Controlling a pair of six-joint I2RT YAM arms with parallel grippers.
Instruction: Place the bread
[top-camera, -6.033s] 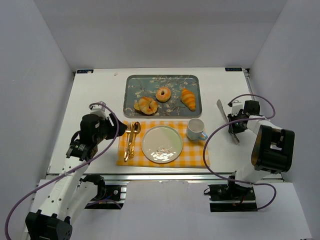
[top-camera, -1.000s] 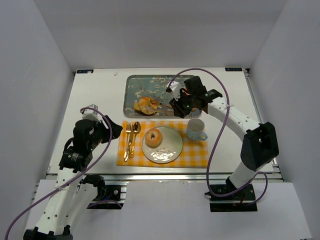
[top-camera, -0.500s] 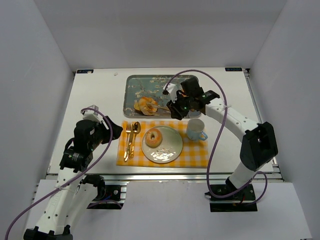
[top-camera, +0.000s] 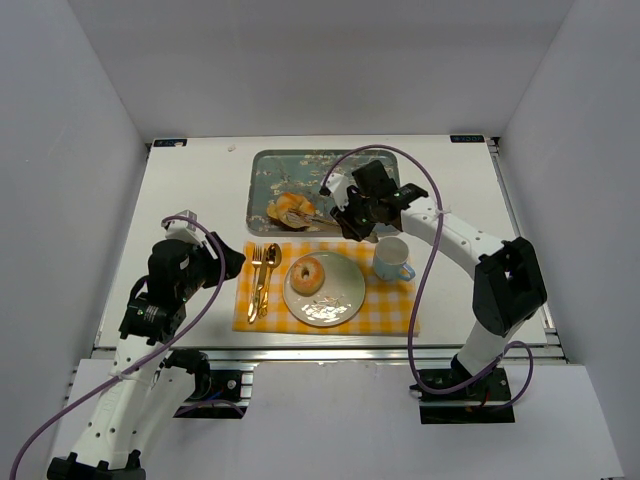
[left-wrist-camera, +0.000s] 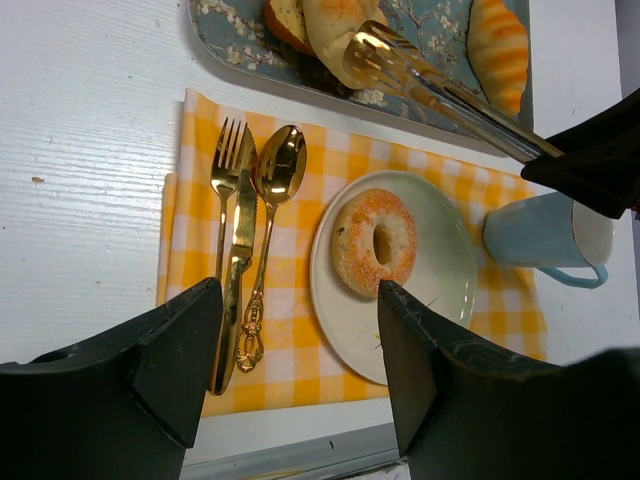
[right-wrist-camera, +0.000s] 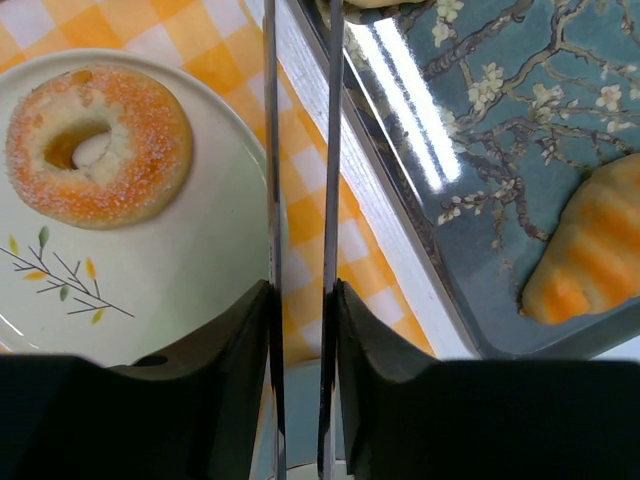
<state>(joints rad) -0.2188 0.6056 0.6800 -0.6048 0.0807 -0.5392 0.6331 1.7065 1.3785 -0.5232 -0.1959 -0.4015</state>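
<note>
- Left wrist view shows the left gripper (left-wrist-camera: 297, 285) with its fingers spread wide and holding nothing. It hovers near the left edge of the yellow checked cloth (left-wrist-camera: 300, 345).
- Just ahead of this gripper lie the golden fork, knife and spoon (left-wrist-camera: 245, 230), side by side on the cloth.
- Ahead and to its right, the round sugar-dusted ring bread (left-wrist-camera: 373, 241) lies flat on the white round plate (left-wrist-camera: 440, 290). So one piece seems already placed.
- Beyond the plate, the braided golden roll (top-camera: 290, 207) lies on the blue flowered tray (right-wrist-camera: 480, 130).
- The right gripper (right-wrist-camera: 302, 300) is closed on the long metal tongs (left-wrist-camera: 450, 95). The tongs' tips reach out ahead of it to the roll; I cannot tell if they touch.
- To this gripper's right, the orange striped croissant (right-wrist-camera: 588, 255) lies on the tray, and the light blue cup (left-wrist-camera: 545, 235) stands near.
- My judgement: one bread is done and two are left, and the roll looks like the next one.
</note>
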